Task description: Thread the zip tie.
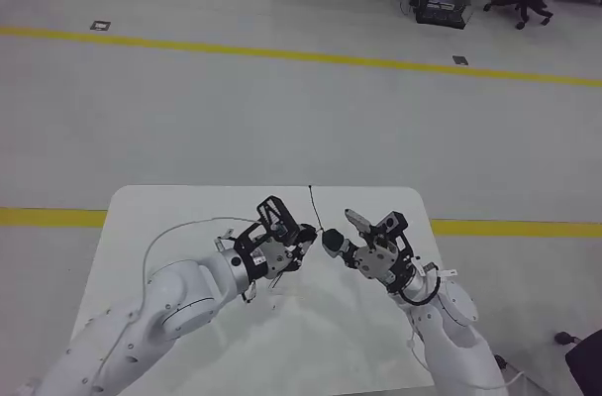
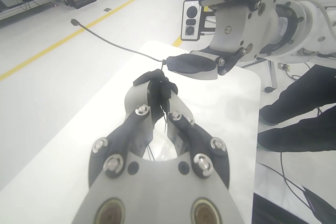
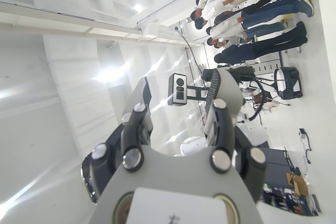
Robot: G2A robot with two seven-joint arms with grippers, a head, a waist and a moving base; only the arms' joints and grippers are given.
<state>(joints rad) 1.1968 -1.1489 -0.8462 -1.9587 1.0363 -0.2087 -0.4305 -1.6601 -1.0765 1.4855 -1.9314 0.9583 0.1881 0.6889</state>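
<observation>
A: So, is the thin black plastic zip tie (image 2: pixel 110 42) threaded yet?

B: Seemingly not. The left gripper (image 2: pixel 160 83) is pinched together near one end; the tie arcs away beyond its fingertips, head free, no loop. The right gripper (image 2: pixel 176 25) gapes apart, its lower finger just beside the tie. Threading remains.

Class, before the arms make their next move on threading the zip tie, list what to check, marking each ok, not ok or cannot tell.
1. Left gripper clamped on the thin black plastic zip tie: ok.
2. Right gripper open: ok.
3. Tie inside right gripper's opening: cannot tell.
4. Tie held above the white rounded table: ok.
5. Tie threaded into a loop: not ok.
</observation>
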